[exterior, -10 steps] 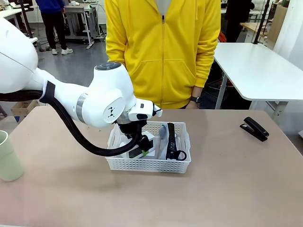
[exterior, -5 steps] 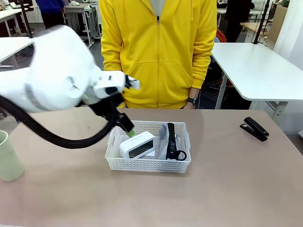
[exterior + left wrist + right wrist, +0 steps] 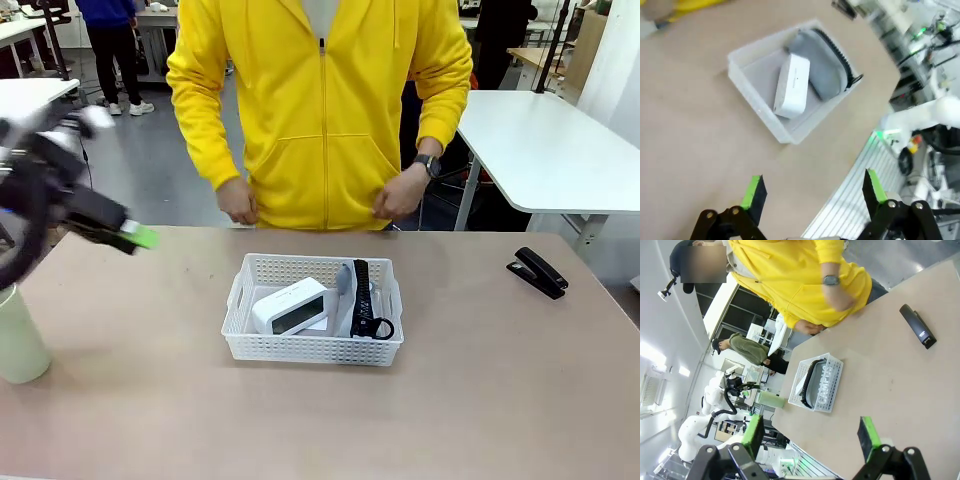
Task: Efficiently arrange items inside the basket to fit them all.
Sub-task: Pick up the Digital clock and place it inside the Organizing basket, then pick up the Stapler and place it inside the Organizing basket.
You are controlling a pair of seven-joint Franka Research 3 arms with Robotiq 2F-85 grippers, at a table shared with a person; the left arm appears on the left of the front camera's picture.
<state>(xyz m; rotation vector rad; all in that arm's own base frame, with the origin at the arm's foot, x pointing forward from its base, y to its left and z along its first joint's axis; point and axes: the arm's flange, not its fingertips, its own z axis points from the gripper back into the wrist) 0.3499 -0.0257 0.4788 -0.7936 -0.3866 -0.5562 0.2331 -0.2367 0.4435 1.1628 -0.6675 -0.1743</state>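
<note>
Centrally on the worktop [image 3: 480, 400] sits the basket [image 3: 310, 348]: white, shallow, lattice-sided, with cut-out handles. Inside it, the white box [image 3: 290, 307] leans in the left half, and the grey pouch [image 3: 358, 300] (black band and loop) stands on edge just beside it at the right. The black stapler [image 3: 537, 272] lies well apart to the right. The pale green cup [image 3: 15, 335] stands at the left edge. Left jaws and right jaws both stand apart, holding nothing.
</note>
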